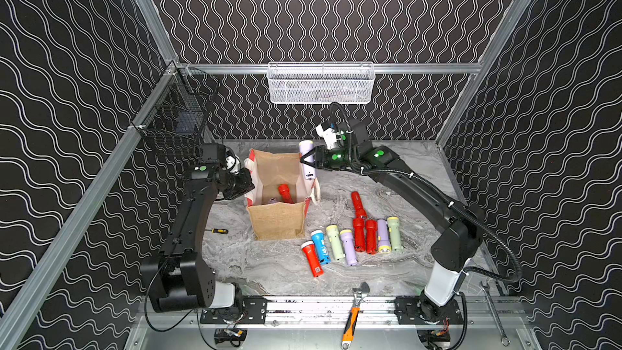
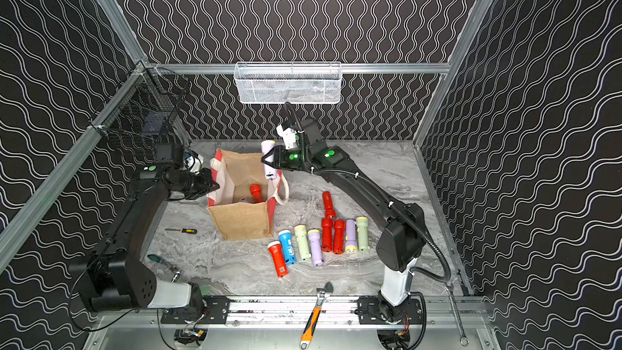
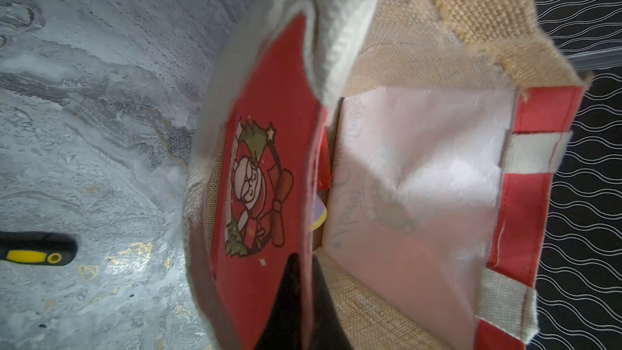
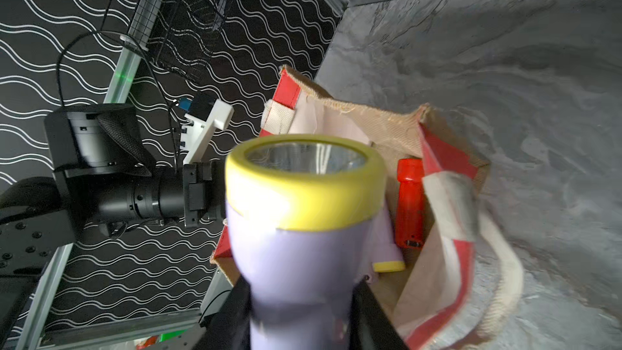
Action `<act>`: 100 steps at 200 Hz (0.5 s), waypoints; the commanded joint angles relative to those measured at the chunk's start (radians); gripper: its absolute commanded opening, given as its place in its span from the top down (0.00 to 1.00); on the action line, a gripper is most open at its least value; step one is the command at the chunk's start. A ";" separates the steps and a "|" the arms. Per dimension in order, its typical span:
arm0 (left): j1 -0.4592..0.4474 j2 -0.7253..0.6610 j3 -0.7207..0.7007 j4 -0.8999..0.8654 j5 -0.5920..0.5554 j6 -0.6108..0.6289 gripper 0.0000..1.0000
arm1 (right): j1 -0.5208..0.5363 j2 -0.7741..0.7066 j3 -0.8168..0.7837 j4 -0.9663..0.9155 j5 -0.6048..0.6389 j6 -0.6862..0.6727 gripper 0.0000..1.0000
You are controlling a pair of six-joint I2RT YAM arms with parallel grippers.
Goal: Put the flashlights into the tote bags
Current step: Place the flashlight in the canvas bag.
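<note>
Over the far right corner of the burlap tote bag (image 1: 277, 227), the right gripper (image 1: 307, 162) is clamped on a lilac flashlight (image 1: 306, 148), while the left gripper (image 3: 304, 281), jaws closed, pinches the bag's left wall; other flashlights (image 1: 348, 247) lie on the surface (image 1: 269, 271).

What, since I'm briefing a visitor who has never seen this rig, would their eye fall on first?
Most likely the right hand, shut on a lilac flashlight above the right rim of the burlap tote bag, while the left hand pinches the bag's left panel. Next, the bright spread of flashlights lying on the table to the bag's right, and a red flashlight already inside it.
</note>
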 commanded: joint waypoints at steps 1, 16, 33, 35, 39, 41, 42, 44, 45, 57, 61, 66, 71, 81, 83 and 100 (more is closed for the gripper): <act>0.000 -0.001 -0.001 0.012 -0.010 0.012 1.00 | 0.028 0.032 0.006 0.091 -0.024 0.070 0.70; 0.000 -0.002 -0.001 0.017 -0.004 0.007 1.00 | 0.053 0.075 0.025 0.101 -0.049 0.083 0.70; -0.002 -0.010 -0.003 0.020 -0.003 0.004 1.00 | 0.075 0.134 0.066 0.088 -0.052 0.086 0.70; -0.002 -0.012 -0.003 0.021 -0.003 0.005 1.00 | 0.076 0.141 0.071 0.086 -0.051 0.086 0.70; -0.003 -0.012 -0.003 0.019 -0.002 0.005 1.00 | 0.079 0.154 0.080 0.080 -0.047 0.085 0.70; -0.003 -0.013 -0.003 0.019 -0.001 0.006 1.00 | 0.081 0.159 0.084 0.077 -0.045 0.085 0.70; -0.003 -0.013 -0.003 0.018 -0.001 0.006 1.00 | 0.082 0.162 0.087 0.076 -0.044 0.085 0.70; -0.004 -0.013 -0.003 0.018 -0.001 0.007 1.00 | 0.083 0.169 0.093 0.071 -0.042 0.084 0.70; -0.003 -0.013 -0.004 0.018 0.000 0.008 1.00 | 0.085 0.172 0.096 0.069 -0.041 0.084 0.70; -0.005 -0.018 -0.006 0.017 0.003 0.010 1.00 | 0.092 0.208 0.125 0.053 -0.034 0.080 0.70; -0.005 -0.019 -0.007 0.017 0.003 0.009 1.00 | 0.094 0.220 0.134 0.048 -0.032 0.080 0.70; -0.007 -0.020 -0.007 0.017 0.003 0.010 1.00 | 0.095 0.234 0.147 0.040 -0.033 0.082 0.70; -0.007 -0.022 -0.010 0.017 0.005 0.010 1.00 | 0.097 0.248 0.157 0.034 -0.033 0.083 0.70; -0.008 -0.025 -0.014 0.018 0.005 0.010 1.00 | 0.102 0.273 0.171 0.027 -0.037 0.086 0.70; -0.009 -0.025 -0.014 0.019 0.005 0.009 1.00 | 0.103 0.277 0.174 0.026 -0.038 0.086 0.70; -0.009 -0.026 -0.018 0.023 0.004 0.010 1.00 | 0.113 0.307 0.193 0.007 -0.038 0.086 0.70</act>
